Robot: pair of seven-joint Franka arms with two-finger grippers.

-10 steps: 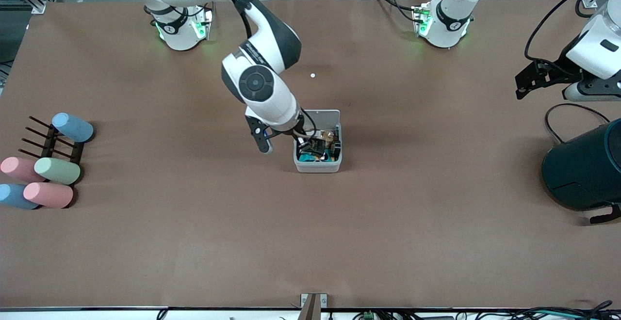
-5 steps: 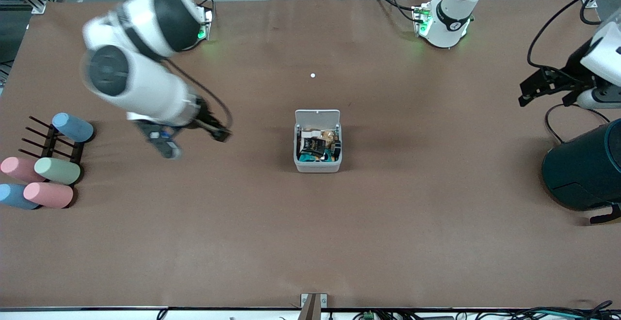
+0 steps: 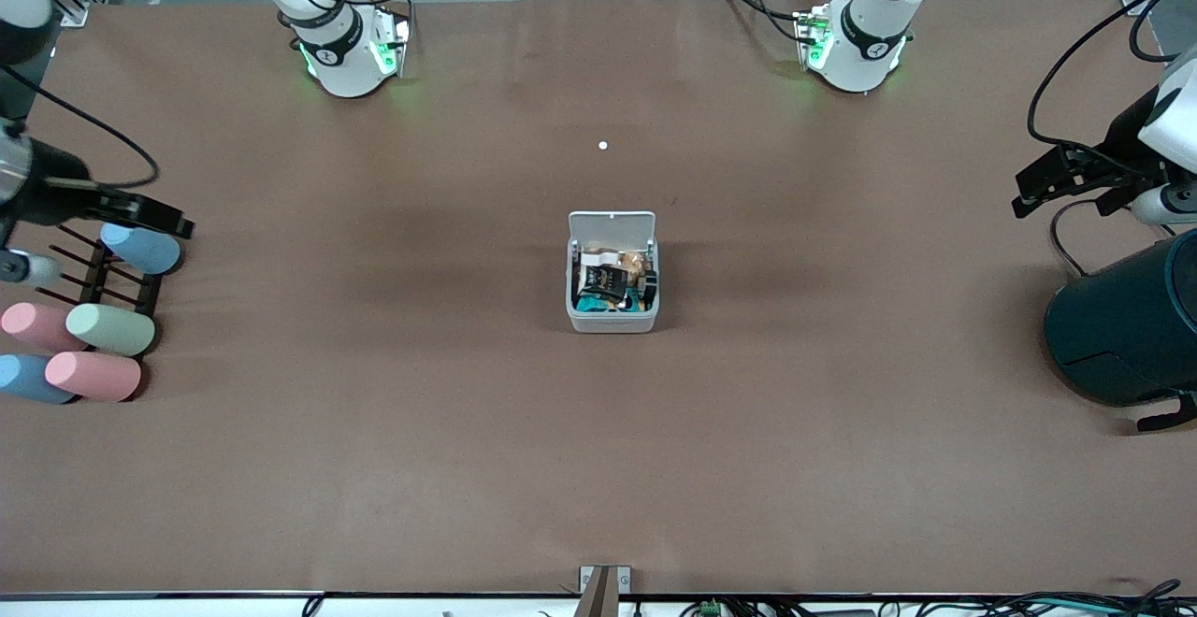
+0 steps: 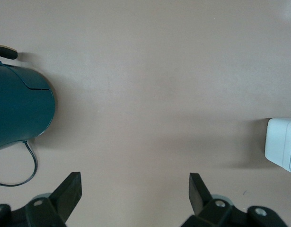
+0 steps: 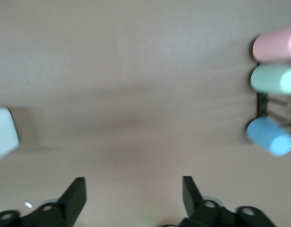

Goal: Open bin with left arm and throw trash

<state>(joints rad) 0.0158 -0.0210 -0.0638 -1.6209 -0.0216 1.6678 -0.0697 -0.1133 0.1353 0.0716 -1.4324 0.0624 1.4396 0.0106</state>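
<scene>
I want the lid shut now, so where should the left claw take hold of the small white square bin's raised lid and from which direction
Probably the free top edge of the small white square bin's flat hinged lid, coming from above. The lid stands raised at the bin's edge farther from the front camera, so only that rim is exposed. The left claw, open, waits over the left arm's end beside the dark teal round container.

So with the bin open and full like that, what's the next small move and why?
Probably keep drawing the right arm back to its rest place, while the left pincer stays over the table by the dark teal container. The lid stands open, the trash lies inside, no scraps show loose on the table, and both the left pincer and the right pincer are open and empty.
</scene>
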